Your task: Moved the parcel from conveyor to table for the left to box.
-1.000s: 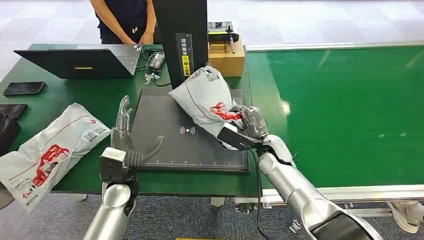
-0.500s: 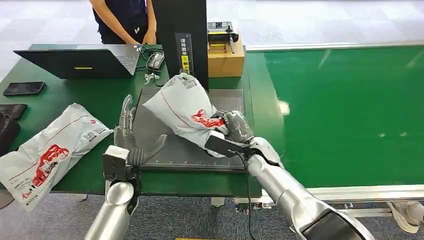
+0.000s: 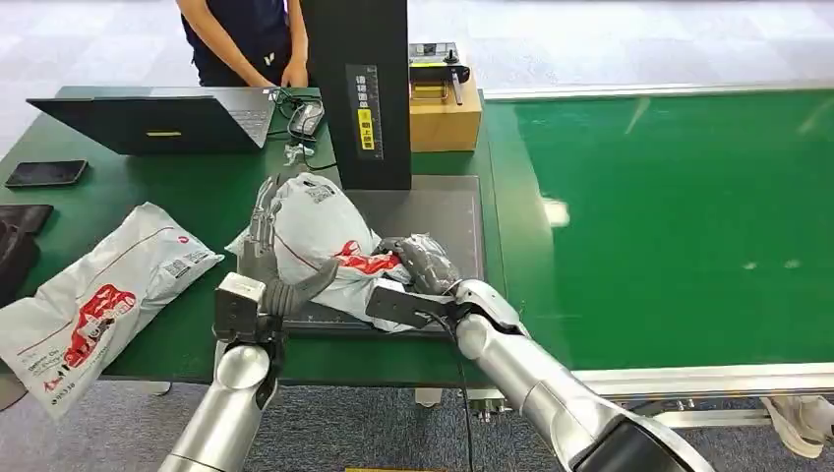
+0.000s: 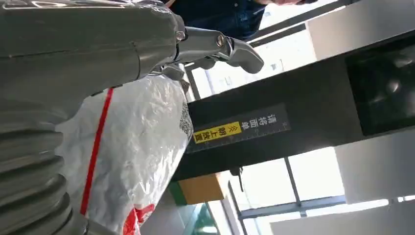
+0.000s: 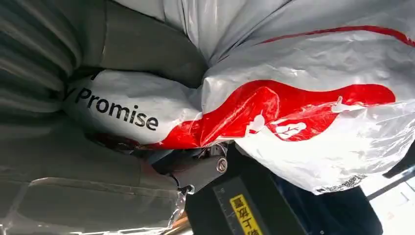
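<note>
Your right hand [image 3: 421,264] grips the parcel [image 3: 317,236], soft, crinkly, slippery; left hand [image 3: 268,246], fingers spread, should cup its bulk.

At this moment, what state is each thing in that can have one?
parcel: over the dark pad, gripped by the right hand, touched by the left hand
right hand: gripping the parcel
left hand: fingers spread against the parcel
second parcel: lying flat, overhanging the table edge
laptop: open
conveyor: bare
</note>
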You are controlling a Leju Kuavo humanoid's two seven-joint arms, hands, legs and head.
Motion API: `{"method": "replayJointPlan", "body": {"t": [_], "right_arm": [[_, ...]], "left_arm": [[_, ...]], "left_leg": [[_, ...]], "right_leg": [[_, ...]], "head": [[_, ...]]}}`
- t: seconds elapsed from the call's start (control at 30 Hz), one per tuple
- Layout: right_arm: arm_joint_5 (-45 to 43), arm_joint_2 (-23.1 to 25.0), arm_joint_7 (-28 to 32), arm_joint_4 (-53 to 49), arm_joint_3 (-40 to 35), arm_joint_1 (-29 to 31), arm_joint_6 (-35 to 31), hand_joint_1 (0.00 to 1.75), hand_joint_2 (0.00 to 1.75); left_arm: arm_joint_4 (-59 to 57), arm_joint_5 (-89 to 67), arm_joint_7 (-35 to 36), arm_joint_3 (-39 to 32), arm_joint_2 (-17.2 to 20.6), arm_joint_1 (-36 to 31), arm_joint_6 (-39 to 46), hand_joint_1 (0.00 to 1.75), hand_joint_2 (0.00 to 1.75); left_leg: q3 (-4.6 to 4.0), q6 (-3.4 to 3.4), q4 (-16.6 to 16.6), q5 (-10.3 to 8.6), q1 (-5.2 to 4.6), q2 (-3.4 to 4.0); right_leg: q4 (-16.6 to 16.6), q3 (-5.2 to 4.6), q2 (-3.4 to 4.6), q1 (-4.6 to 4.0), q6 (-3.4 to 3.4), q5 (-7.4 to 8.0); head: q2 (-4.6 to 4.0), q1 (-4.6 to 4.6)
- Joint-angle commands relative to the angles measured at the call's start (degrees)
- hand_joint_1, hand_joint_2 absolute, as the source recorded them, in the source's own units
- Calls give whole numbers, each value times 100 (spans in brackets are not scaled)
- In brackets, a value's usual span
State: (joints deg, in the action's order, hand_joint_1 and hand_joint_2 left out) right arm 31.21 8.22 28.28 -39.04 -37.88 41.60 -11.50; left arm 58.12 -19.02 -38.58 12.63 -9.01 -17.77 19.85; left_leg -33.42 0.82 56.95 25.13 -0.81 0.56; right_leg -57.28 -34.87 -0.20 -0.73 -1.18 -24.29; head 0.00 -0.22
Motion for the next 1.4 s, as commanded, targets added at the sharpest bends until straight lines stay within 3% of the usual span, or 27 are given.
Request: {"method": "replayJointPlan", "body": {"t": [0.03,0.07,0.1,0.13,0.2,0.23,0.3,0.37,0.4,0.43,0.47,0.8,0.97,1.03,1.13,1.23,1.4], "right_arm": [[259,-57,-371,201,-139,120,-210,138,175],[326,-72,-467,194,-143,127,-248,58,175],[438,-82,-701,209,-139,146,-376,26,175],[588,-85,-903,224,-168,163,-550,28,175],[650,-62,-1145,293,-82,183,-610,59,175],[680,-65,-1228,327,-62,198,-671,103,175],[914,-88,-1441,436,-74,250,-969,164,175],[920,-93,-1491,469,-39,260,-988,168,175],[856,-84,-1522,501,54,258,-951,119,175],[868,-92,-1524,508,71,249,-996,119,175],[865,-85,-1522,539,73,256,-980,0,175],[823,-183,-1500,512,315,149,-1361,0,175],[579,-229,-1186,332,484,19,-1478,0,175],[371,-315,-559,-111,621,-214,-1944,0,175],[-191,-392,111,-675,769,-451,-2000,0,175],[-534,-443,287,-1203,835,-665,-2011,0,175],[-1739,-577,799,-2155,960,-1121,-1156,0,175]], "left_arm": [[-421,-33,58,82,41,-194,-26,0,175],[-383,-41,80,78,46,-176,-16,0,175],[-313,-41,116,57,51,-139,9,0,175],[-244,-53,147,43,55,-97,20,0,175],[-145,-96,208,12,55,-27,43,0,175],[-132,-103,215,7,55,-13,49,0,175],[-127,-124,233,-8,44,9,76,0,175],[-144,-131,232,-7,39,10,87,0,175],[-186,-134,226,-1,38,-12,92,0,175],[-209,-134,222,0,33,-23,101,0,175],[-231,-133,215,3,30,-33,105,0,175],[-550,-20,52,100,53,-162,164,0,175],[-618,34,-8,135,57,-149,193,0,175],[-650,58,-43,158,42,-174,173,0,175],[-719,105,-74,167,23,-259,199,0,175],[-701,112,-84,158,38,-268,249,0,175],[-624,115,-101,148,98,-221,301,0,175]], "left_leg": [[34,-21,-15,4,6,-17],[21,-14,-9,3,4,-13],[26,-17,-12,3,5,-14],[30,-20,-10,5,6,-15],[21,-15,-8,3,4,-10],[27,-17,-11,4,5,-11],[22,-14,-8,4,2,-8],[17,-12,-5,4,3,-8],[11,-9,-2,3,2,-7],[16,-11,-4,4,3,-10],[23,-15,-8,5,5,-13],[28,-18,-12,1,6,-24],[30,-16,-15,1,5,-24],[25,-14,-10,2,4,-23],[23,-14,-9,2,7,-31],[22,-15,-6,4,5,-26],[9,-9,-2,2,4,-18]], "right_leg": [[14,37,-7,-1,18,-8],[9,23,-6,0,12,-6],[12,28,-6,-1,14,-6],[11,32,-6,-1,17,-8],[8,22,-3,-1,13,-5],[12,29,-3,0,16,-6],[7,21,-1,1,14,-6],[6,19,-2,1,13,-6],[3,11,-3,0,9,-5],[5,17,-4,0,12,-6],[9,26,-5,-1,16,-8],[14,33,-15,-1,17,-7],[17,35,-16,-1,16,-7],[11,29,-15,0,15,-8],[13,30,-23,-3,15,-9],[10,28,-18,-1,16,-10],[5,13,-13,-2,10,-6]], "head": [[0,0],[0,0],[0,0],[0,0],[0,0],[0,0],[0,0],[0,-2],[0,0],[0,0],[0,0],[0,0],[0,0],[0,0],[0,0],[0,0],[0,0]]}}
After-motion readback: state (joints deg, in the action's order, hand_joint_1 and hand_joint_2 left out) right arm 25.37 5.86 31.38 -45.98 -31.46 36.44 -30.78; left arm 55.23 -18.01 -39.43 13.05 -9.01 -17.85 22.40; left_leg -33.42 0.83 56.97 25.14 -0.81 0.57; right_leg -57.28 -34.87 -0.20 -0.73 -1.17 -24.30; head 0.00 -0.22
